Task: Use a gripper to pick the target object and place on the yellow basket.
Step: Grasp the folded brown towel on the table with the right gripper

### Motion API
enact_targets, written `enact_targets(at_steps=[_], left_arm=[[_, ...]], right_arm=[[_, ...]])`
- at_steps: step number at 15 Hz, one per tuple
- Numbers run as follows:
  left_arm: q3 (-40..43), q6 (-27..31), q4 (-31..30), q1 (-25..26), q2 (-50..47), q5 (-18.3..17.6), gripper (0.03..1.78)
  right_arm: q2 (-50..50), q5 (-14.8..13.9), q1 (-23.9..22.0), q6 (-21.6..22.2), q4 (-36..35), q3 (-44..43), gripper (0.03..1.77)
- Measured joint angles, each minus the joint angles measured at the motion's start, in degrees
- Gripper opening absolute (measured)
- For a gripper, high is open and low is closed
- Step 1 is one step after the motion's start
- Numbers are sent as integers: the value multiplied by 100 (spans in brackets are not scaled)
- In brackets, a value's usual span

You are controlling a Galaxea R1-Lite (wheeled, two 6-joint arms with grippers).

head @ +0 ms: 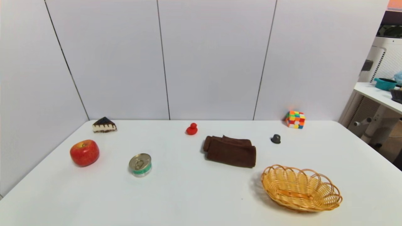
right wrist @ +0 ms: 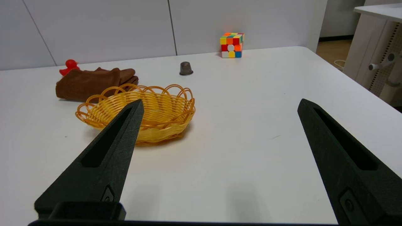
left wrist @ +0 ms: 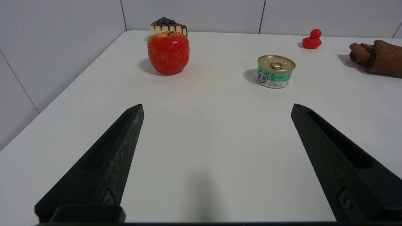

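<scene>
My right gripper [right wrist: 220,105] gapes wide, empty; the yellow basket [right wrist: 163,110] sits just ahead, the brown towel [right wrist: 91,83] beyond it. My left gripper [left wrist: 216,106] is equally spread, empty.

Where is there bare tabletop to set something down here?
Bare: the white table's near strip, before the green tin can and yellow wicker basket; also right of the basket. Crowded: folded brown towel, red duck, grey knob.
</scene>
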Motion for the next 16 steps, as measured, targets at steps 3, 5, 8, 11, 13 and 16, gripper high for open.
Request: enact_targets(at_steps=[3,5,8,11,13,16], left_arm=[[0,2,0,0,0,0,169],[0,0,0,0,0,0,169],[0,0,-2,0,0,0,169],[0,2,-2,0,0,2,169],[0,0,0,0,0,2,169],[0,0,0,0,0,2,169]], right_arm=[[73,1,0,-51,33,0,169],[307,39,0,-73,57,-30,169],[889,95,37,-88,57,-923,169],[2065,219,111,-79,80,-2586,169],[3074,283,148,-93,99,-3911,169],[4582,422,238,-187,350,-5961,169]])
